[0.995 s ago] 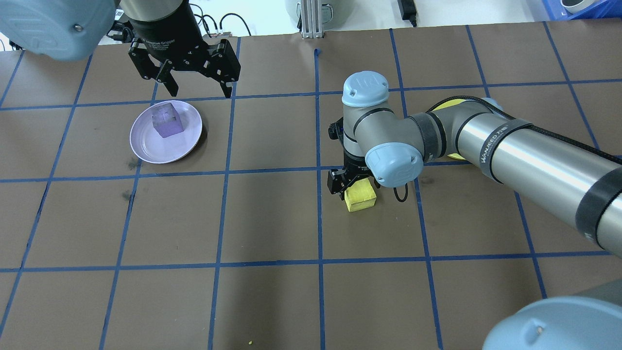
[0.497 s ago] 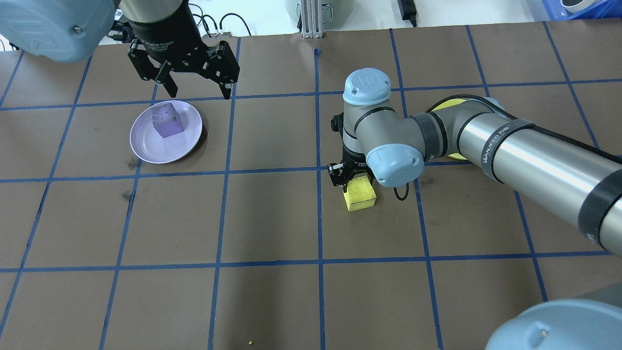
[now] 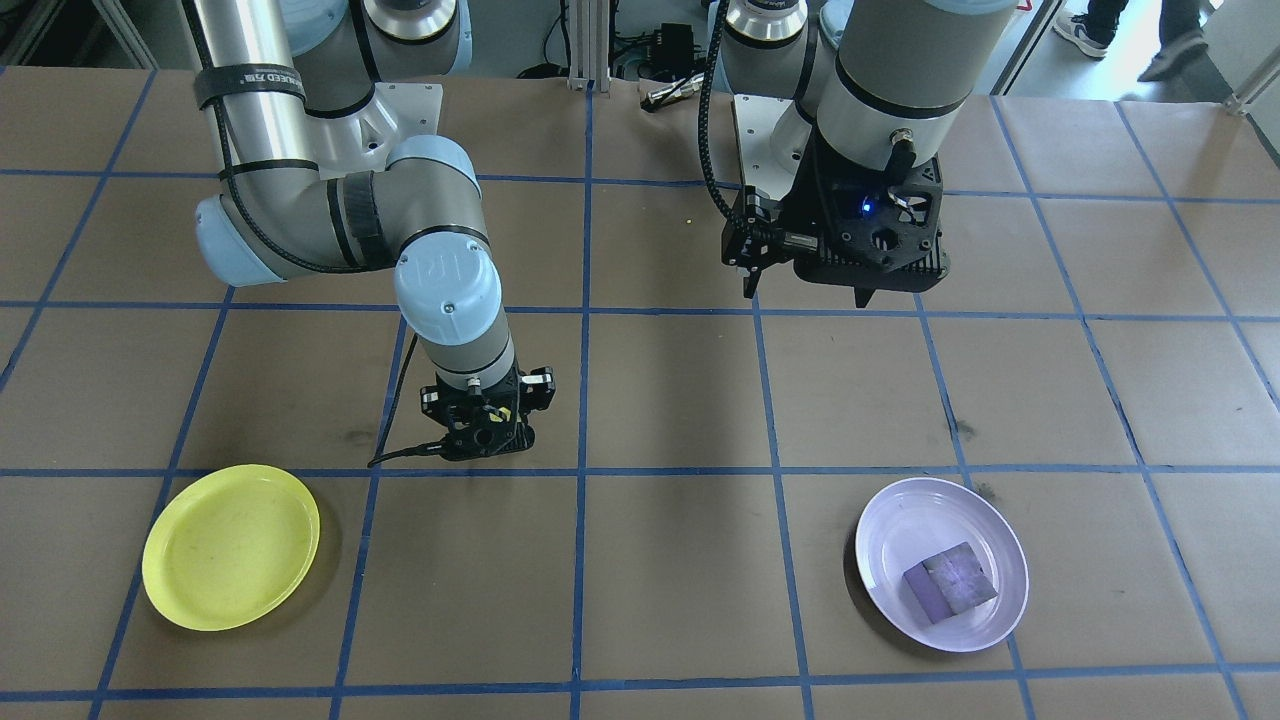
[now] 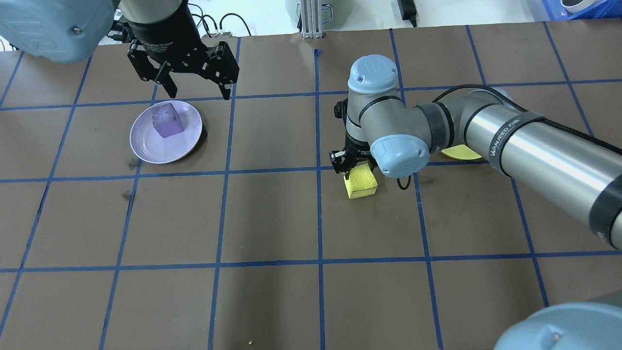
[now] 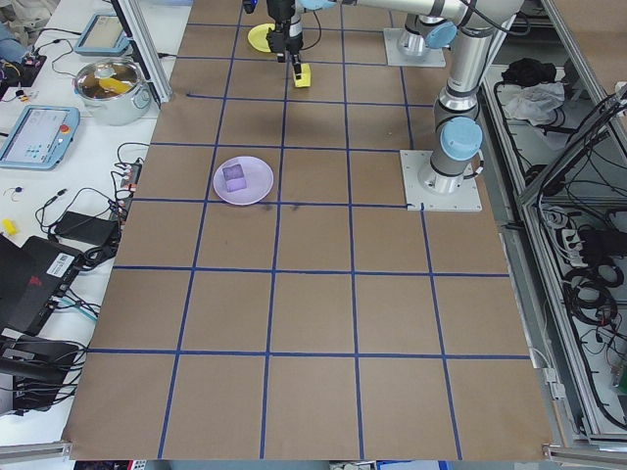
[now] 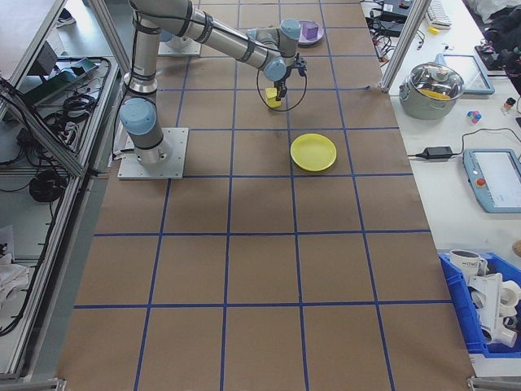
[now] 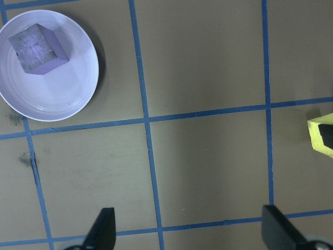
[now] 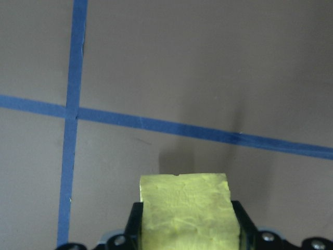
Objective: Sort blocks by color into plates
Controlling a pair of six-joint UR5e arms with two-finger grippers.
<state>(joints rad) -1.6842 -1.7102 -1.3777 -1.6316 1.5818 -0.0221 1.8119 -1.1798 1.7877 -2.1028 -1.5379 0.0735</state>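
Brown gridded table [image 4: 272,218], yellow block [image 4: 360,181] clamped in right hand [image 4: 354,167], left hand [image 4: 197,90] spread apart, empty.

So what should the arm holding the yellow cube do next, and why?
Probably carry it sideways toward the yellow plate and stop above it. The right tool is shut on the yellow cube, which appears lifted off the table, and that plate has nothing in it. The purple cube already lies in the lavender plate, so only this one seems left to sort.
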